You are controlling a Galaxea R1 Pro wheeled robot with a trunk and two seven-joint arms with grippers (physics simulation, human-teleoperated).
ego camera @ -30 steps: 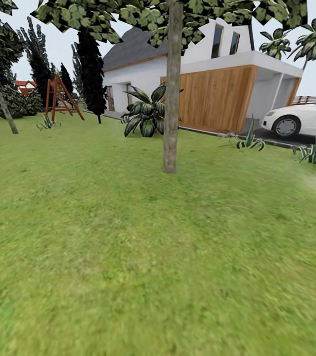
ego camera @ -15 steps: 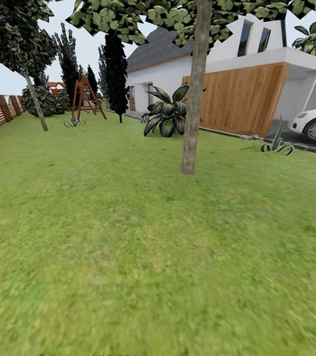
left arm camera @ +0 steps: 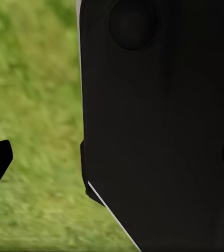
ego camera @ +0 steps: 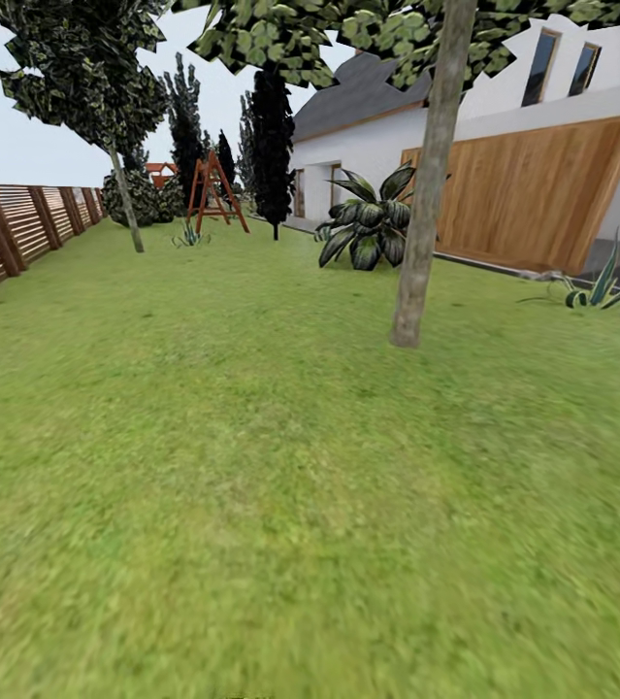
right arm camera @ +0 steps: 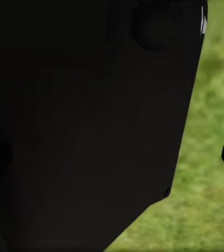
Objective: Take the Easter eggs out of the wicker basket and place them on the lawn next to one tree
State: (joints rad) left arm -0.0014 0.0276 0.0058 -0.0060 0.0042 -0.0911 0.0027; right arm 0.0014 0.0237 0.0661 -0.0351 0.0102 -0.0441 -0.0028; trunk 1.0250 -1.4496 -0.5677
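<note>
Ahead, you have open lawn point(ego camera: 251, 466), fence point(ego camera: 18, 228) edging its left, tree point(ego camera: 424, 223) right of centre, house point(ego camera: 504, 165) beyond. Jaws: open in both wrist views.

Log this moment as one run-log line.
phase: driving | ahead: tree on lawn | left: fence | eggs, basket: unseen | claws: open

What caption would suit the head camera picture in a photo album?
A sunny garden lawn with a bare-trunked tree, a slatted wooden fence, a red swing frame and a white house behind.
</note>
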